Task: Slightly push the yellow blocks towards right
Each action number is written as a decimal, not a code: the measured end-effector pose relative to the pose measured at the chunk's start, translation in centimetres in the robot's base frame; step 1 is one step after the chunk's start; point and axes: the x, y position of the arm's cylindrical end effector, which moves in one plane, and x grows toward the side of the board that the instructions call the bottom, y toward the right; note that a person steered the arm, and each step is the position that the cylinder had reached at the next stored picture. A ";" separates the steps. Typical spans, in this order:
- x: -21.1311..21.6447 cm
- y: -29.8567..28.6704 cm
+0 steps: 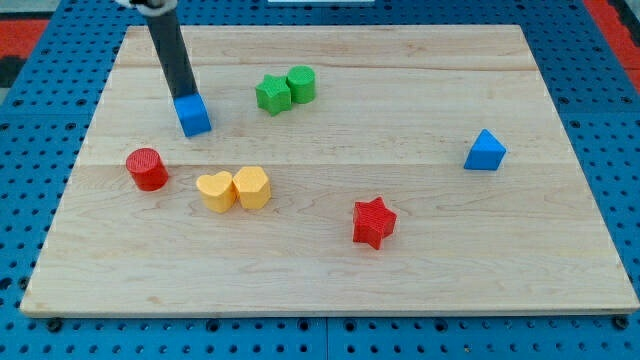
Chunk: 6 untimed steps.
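Two yellow blocks lie touching side by side left of the board's middle: a yellow heart (pixel 215 190) and a yellow hexagon-like block (pixel 253 187) on its right. My rod comes down from the view's top left, and my tip (pixel 186 96) rests at the top of a blue cube (pixel 194 115). The tip is above and to the left of the yellow blocks, well apart from them.
A red cylinder (pixel 147 168) lies left of the yellow heart. A green star (pixel 272 94) and a green cylinder (pixel 301 84) touch near the top middle. A red star (pixel 374 222) lies lower right of the yellows. A blue triangle (pixel 485 151) lies at the right.
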 end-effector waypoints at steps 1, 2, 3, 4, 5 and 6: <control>5.0 2.3; 3.0 2.1; 1.6 -0.5; 3.6 -1.3; 5.4 -1.3; 8.0 -1.1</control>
